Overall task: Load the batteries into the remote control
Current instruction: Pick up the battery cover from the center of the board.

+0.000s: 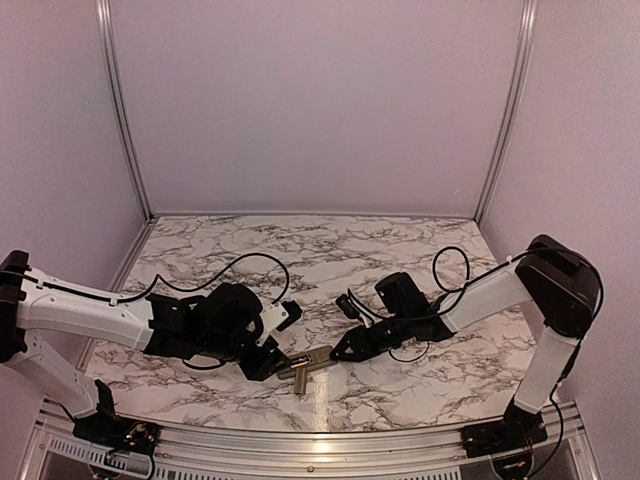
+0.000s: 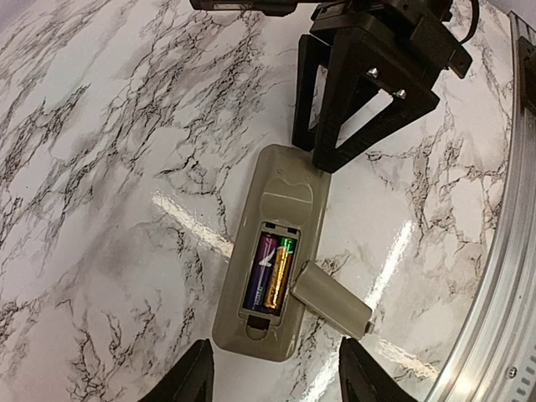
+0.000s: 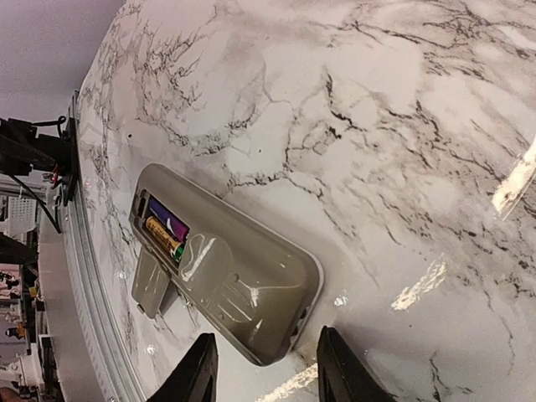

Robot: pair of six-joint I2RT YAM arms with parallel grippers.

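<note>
The left gripper (image 2: 278, 368) has its jaws spread apart with nothing clamped between them. The near end of the remote (image 2: 270, 205) lies just ahead of its fingertips. The right gripper (image 3: 268, 347) is spread too and grips nothing. Its two fingers stand on either side of the opposite end of the remote, and I cannot tell whether they touch it.

The remote lies flat on the table (image 2: 117, 134), grey back up, between the two grippers and near the front edge. Its battery bay is uncovered. Both batteries (image 2: 270, 272) sit inside, side by side and lengthwise along the remote. The dark purple battery (image 2: 260, 268) is on the side away from the lid, and the gold battery (image 2: 280, 275) is next to the lid.

The lid (image 2: 329, 299) is off and rests on the table beside the bay, angled away from the remote, with one end against the remote's edge.

Beyond the lid a metal rail (image 2: 502, 276) runs along the front edge of the marble-patterned table, and plain pale walls (image 1: 320, 100) close in the back and sides
</note>
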